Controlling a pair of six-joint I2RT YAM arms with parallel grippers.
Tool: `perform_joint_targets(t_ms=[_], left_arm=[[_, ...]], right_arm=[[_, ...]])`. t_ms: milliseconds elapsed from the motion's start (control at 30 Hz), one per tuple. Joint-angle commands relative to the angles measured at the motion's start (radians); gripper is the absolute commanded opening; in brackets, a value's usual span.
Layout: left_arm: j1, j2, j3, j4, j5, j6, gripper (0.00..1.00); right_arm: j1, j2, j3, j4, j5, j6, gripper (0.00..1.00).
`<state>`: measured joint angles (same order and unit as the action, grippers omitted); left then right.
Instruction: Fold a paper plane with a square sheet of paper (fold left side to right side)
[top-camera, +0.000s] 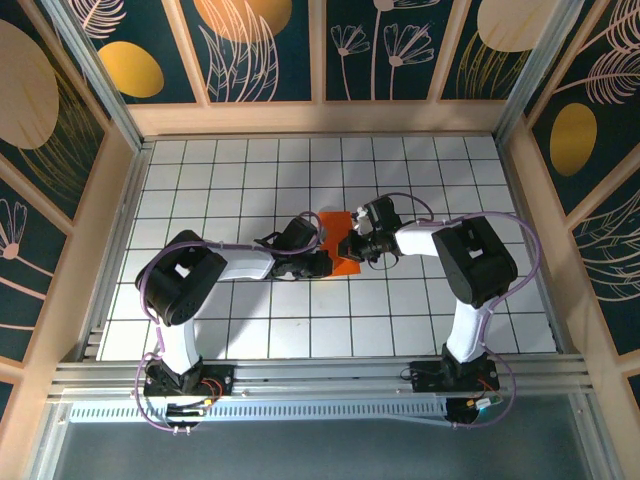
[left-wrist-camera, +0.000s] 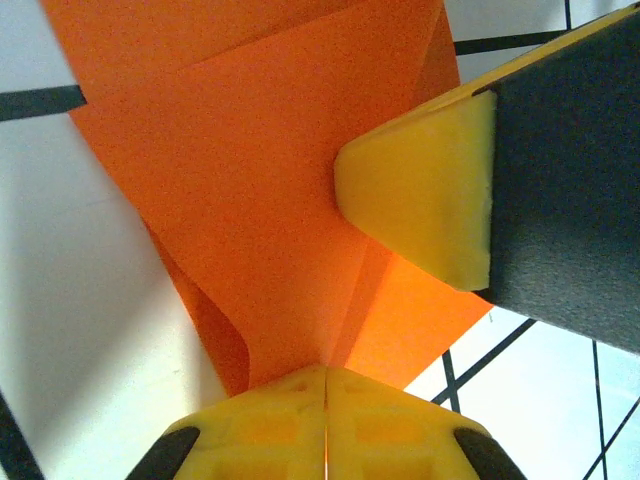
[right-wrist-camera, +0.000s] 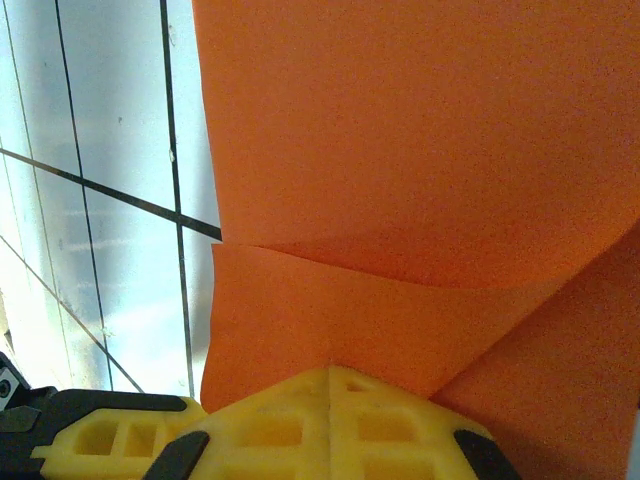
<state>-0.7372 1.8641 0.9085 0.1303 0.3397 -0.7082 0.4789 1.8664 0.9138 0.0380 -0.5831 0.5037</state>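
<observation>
**Pinch and pin at mid-table**

White grid table (top-camera: 200, 330), hemmed by dark panels (top-camera: 250, 40) painted with pale flowers and gold discs, carried the paper (top-camera: 335, 222) at its middle, between my two arms. My left gripper (left-wrist-camera: 325, 372) was clamped on a raised edge of the paper, jaws together with the sheet running into the seam between them. The paper bowed up off the table beside it. My right gripper (right-wrist-camera: 330, 372) was closed too, its tip against the paper (whether it pinched a layer or merely pressed, I could not tell). Creases crossed the sheet.

To do the fold well, I judged that the right should hold the sheet pinned while the left carried its edge over toward the right side. The move wanted to be low and slow, so the thin paper would neither tear nor skid. Edges should meet before any crease was pressed.

I could read no brand, label or lettering on paper, grippers or panels.
</observation>
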Motion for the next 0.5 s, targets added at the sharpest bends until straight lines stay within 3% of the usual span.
perform_joint_targets(t_ms=[0, 467], left_arm=[[-0.003, 0.02, -0.035, -0.012, 0.005, 0.002, 0.06], [-0.003, 0.015, -0.059, 0.001, 0.001, -0.004, 0.02]], right_arm=[[0.008, 0.003, 0.013, -0.036, -0.014, -0.015, 0.0], [0.024, -0.063, -0.035, 0.076, -0.047, 0.018, 0.0]])
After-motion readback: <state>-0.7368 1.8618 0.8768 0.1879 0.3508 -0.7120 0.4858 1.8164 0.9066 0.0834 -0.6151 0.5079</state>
